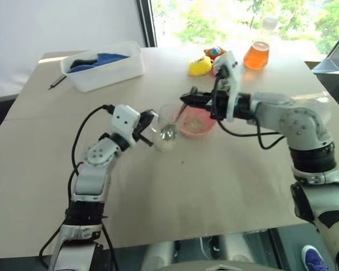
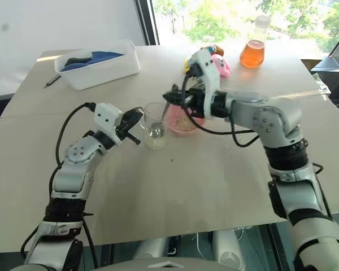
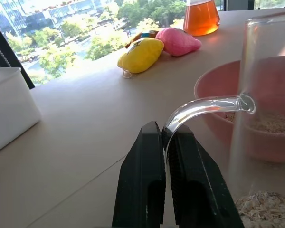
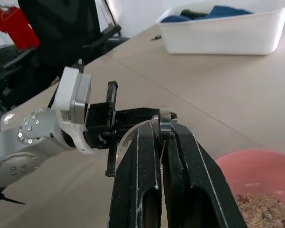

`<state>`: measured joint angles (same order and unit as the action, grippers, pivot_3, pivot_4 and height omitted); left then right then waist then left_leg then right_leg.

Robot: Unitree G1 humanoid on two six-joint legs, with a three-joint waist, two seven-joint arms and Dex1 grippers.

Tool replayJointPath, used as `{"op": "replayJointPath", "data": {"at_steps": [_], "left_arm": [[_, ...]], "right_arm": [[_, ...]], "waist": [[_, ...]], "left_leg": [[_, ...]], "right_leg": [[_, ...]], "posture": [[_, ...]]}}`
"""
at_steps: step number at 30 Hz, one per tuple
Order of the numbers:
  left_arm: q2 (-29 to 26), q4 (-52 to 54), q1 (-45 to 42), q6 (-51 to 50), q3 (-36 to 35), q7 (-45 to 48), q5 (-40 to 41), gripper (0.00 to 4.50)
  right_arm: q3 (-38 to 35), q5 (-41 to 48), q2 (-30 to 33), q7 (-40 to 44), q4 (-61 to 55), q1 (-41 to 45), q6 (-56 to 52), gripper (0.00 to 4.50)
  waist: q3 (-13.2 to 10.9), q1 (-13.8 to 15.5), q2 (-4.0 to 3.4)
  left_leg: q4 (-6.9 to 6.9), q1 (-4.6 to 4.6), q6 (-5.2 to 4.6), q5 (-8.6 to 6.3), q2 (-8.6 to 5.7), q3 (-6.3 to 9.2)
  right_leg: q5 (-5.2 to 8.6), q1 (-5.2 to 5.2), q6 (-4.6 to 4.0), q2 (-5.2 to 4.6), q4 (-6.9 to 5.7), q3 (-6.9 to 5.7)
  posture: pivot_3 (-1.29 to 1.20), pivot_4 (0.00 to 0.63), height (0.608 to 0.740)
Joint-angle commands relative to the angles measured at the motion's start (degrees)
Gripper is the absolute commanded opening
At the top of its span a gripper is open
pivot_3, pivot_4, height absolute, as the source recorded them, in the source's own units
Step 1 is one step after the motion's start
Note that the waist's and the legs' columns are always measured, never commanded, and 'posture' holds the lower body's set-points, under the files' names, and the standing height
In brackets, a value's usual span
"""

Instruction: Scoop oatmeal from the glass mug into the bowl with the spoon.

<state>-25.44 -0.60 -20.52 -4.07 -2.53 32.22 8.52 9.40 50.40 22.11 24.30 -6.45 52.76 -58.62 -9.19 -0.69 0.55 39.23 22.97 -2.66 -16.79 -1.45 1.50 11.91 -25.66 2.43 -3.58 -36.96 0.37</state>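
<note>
- Oatmeal lies as a pale flaky layer in the bottom of the glass mug, and more of it sits in the pink bowl just to the mug's right.
- Mug and bowl stand side by side near the middle of the desk, close enough that they look to be touching or nearly so.
- Left claw is closed, its two black fingers pinched on the mug's clear curved handle (the left wrist view shows the glass loop running down between them).
- Right claw reaches in from the right, above the bowl, and is clamped shut on the handle of the spoon.
- Spoon hangs steeply down from that claw into the mug, with its shiny head low inside the glass, near the oats.
- Far left on the desk stands a white tub with blue cloth in it; a dark pen lies just left of the tub.
- Far right, near the window, stands a flask of orange liquid, and near it, to the left, lie a yellow soft toy and a pink soft toy.
</note>
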Motion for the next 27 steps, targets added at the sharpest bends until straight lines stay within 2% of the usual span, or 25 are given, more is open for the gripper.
{"op": "replayJointPath", "data": {"at_steps": [1, 12, 17, 23, 27], "left_arm": [[-0.6, 0.9, -1.6, 2.6, 0.5, 0.7, -0.9, 0.05], [-0.3, 0.6, -1.4, 3.6, 1.7, 1.6, -2.1, 0.05], [-0.4, -0.2, -1.3, 4.1, 1.7, 2.4, -2.4, 0.05], [-0.2, -1.0, -2.0, 4.7, 2.4, 3.0, -2.8, 0.05], [-0.2, -1.4, -2.5, 4.9, 2.5, 3.4, -2.9, 0.05]], "right_arm": [[0.9, -3.3, -1.7, 1.5, -0.8, -0.1, 1.5, 0.00], [1.8, -8.8, -5.9, 3.4, -3.0, -2.7, 1.5, 0.00], [-1.9, -10.6, -5.5, 3.1, -1.0, 0.4, 2.3, 0.00], [-1.7, -13.3, -4.9, 4.1, -0.5, 0.3, 3.4, 0.00], [1.1, -15.7, -4.9, 5.3, -2.0, -2.6, 4.2, 0.00]], "waist": [[0.0, 0.0, 0.00], [0.0, 0.0, 0.00], [0.0, -0.1, 0.00], [0.0, -0.1, 0.00], [0.0, 0.0, 0.00]], "left_leg": [[0.00, 0.00, 0.00, 0.00, -0.01, 0.00], [0.00, -0.03, 0.03, 0.02, -0.03, 0.05], [0.00, -0.05, 0.05, 0.03, -0.04, 0.06], [0.01, -0.05, 0.06, 0.03, -0.08, 0.08], [0.01, -0.05, 0.06, 0.04, -0.09, 0.08]], "right_leg": [[0.00, 0.00, 0.00, -0.01, 0.01, -0.03], [0.00, 0.00, 0.01, 0.00, -0.04, -0.11], [0.00, 0.00, 0.01, 0.00, -0.09, -0.12], [0.00, 0.01, 0.01, 0.00, -0.09, -0.15], [0.00, 0.02, 0.01, 0.01, -0.10, -0.15]], "posture": [[0.00, 0.150, 0.740], [0.00, 0.150, 0.740], [0.00, 0.150, 0.740], [0.00, 0.150, 0.740], [0.00, 0.150, 0.740]]}}
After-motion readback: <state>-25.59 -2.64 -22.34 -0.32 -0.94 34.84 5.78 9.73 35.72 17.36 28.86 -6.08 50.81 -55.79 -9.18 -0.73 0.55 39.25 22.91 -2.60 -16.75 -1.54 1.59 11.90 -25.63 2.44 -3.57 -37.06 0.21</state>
